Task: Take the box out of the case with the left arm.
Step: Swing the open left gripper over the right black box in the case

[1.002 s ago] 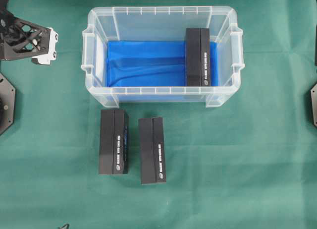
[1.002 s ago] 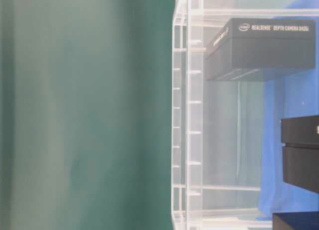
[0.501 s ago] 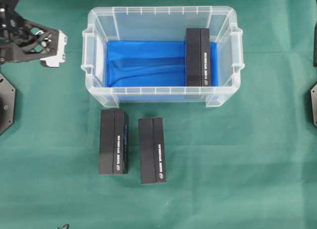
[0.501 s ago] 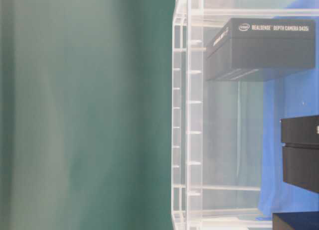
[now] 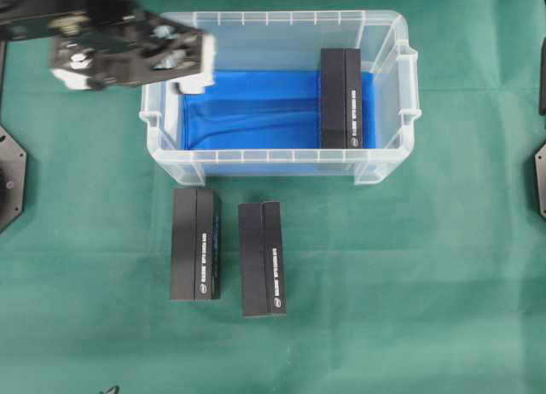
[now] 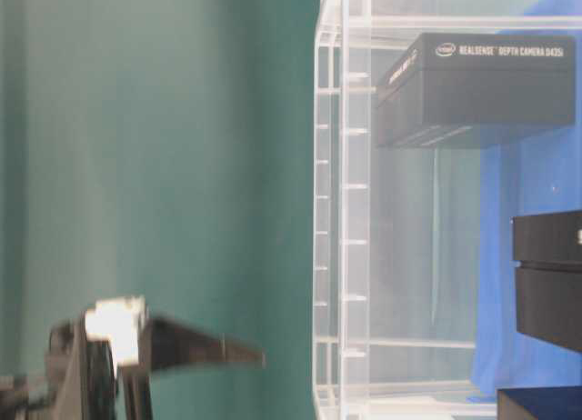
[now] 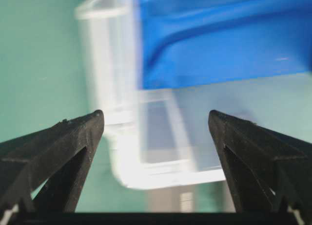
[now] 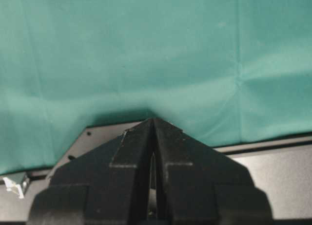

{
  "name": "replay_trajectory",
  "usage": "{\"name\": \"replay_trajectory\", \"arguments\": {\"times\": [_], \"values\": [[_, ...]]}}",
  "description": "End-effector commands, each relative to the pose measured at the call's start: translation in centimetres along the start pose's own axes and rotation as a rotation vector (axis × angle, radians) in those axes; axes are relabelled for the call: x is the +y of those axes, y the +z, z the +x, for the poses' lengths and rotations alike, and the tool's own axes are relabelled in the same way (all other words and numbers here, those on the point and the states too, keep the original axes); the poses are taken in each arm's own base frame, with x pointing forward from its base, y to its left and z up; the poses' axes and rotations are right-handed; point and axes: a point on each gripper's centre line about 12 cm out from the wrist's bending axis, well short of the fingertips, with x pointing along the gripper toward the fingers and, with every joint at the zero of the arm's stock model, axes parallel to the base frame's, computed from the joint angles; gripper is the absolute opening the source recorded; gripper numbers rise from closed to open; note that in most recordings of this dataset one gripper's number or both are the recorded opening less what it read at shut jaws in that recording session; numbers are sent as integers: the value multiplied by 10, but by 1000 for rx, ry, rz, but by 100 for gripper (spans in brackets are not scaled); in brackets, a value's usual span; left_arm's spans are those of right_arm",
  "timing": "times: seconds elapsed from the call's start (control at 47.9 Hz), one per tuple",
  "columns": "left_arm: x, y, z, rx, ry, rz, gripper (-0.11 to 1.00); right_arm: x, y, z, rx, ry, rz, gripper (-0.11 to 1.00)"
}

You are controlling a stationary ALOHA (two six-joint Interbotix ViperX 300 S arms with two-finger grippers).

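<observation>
A long black box lies in the blue-floored clear case; left fingers apart.

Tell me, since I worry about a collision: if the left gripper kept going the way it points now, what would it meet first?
Probably the case at its near corner rim; the open left gripper looks straight at it, though height above it is unclear.

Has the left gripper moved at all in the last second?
Yes. In the overhead view the left gripper has swung rightward from beside the case to over its left rim, jaws open. The box inside has stayed put.
</observation>
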Motion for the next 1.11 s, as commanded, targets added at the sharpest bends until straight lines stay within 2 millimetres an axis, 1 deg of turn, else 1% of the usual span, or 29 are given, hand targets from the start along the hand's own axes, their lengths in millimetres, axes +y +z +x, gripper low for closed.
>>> {"name": "replay_trajectory", "arguments": {"times": [0.0, 0.104, 0.125, 0.313, 0.459, 0.585, 0.793, 0.877, 1.002, 1.086], "values": [[-26, 7, -12, -15, -59, 0, 91, 0, 1, -2, -4, 1, 1, 2], [-51, 11, -12, -21, -81, 5, 91, 0, 1, -2, -4, 1, 1, 2], [-58, 12, -12, -22, -90, 5, 91, 0, 1, -2, -4, 1, 1, 2], [-98, 15, -8, -29, -123, 24, 91, 0, 1, -2, -3, 0, 1, 2], [-127, 13, -3, -24, -129, 57, 91, 0, 1, -2, -3, 0, 1, 2], [-147, 6, 6, -13, -116, 76, 91, 0, 1, -1, -1, 0, 0, 2], [-177, -1, 25, 23, -112, 82, 91, 0, 0, -2, 2, 0, -1, 2], [-186, -1, 26, 19, -132, 82, 91, 0, -1, -2, 10, -3, -1, 2], [-194, 1, 30, 14, -145, 75, 91, -1, -3, -2, 28, -7, 1, 2], [-195, 3, 32, 16, -134, 72, 91, -2, -5, -2, 40, -10, 1, 2]]}}
